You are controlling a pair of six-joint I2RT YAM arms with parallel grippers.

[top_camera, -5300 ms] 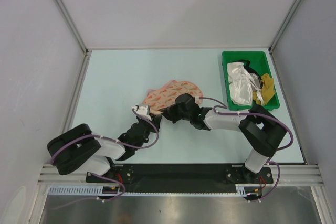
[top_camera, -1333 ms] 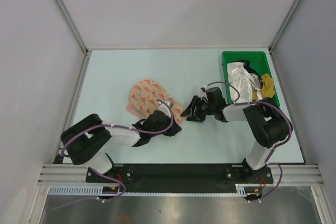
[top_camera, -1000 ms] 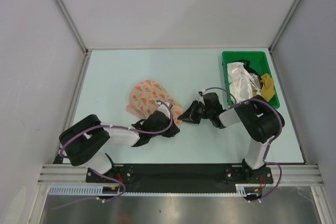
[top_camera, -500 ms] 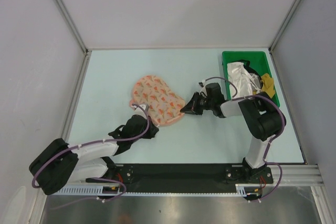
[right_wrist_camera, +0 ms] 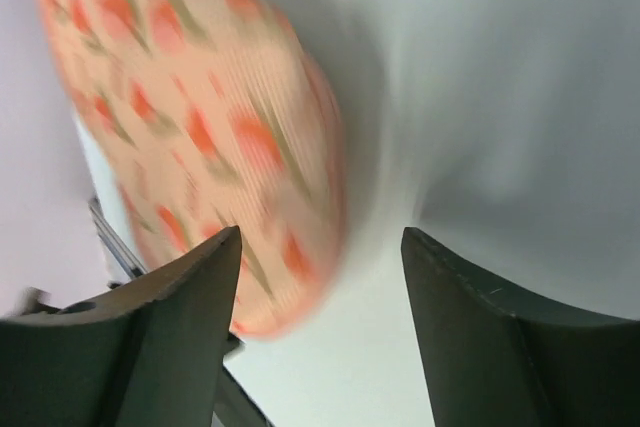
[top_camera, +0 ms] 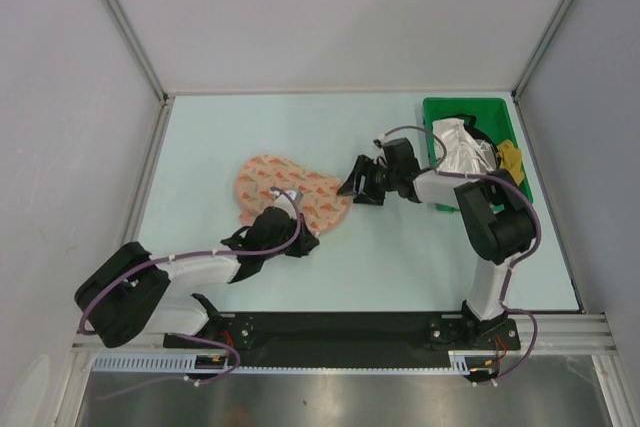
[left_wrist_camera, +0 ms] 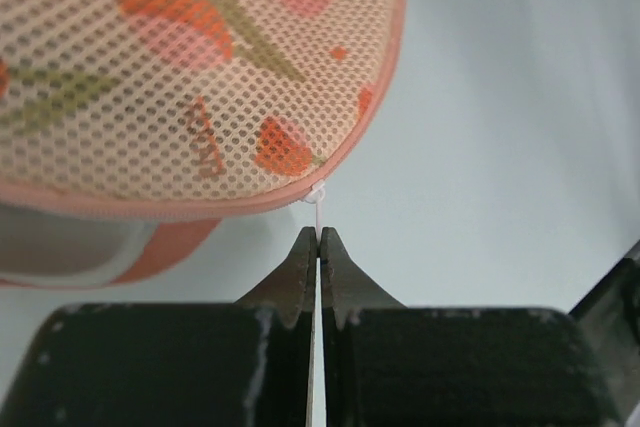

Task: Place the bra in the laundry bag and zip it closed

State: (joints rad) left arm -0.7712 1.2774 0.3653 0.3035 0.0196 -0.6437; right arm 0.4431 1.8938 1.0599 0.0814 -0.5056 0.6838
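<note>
The laundry bag (top_camera: 282,183), pale pink mesh with an orange print, lies partly unzipped and flat on the table left of centre. In the left wrist view its zip edge curves just ahead of my left gripper (left_wrist_camera: 319,235), which is shut on the thin white zip pull (left_wrist_camera: 318,209). From above, the left gripper (top_camera: 308,240) sits at the bag's near right edge. My right gripper (top_camera: 351,187) hovers open just right of the bag, touching nothing. Its wrist view shows the blurred bag (right_wrist_camera: 200,127) ahead and left of the open right gripper (right_wrist_camera: 320,232). The bra is out of view.
A green bin (top_camera: 427,137) stands at the back right, close behind the right arm, with white garments (top_camera: 458,152) and a yellow item inside. Grey walls close in the table on three sides.
The right gripper has opened and drawn back to the right, off the bag. The bag has slid slightly left, and the left gripper stays shut at its edge.
</note>
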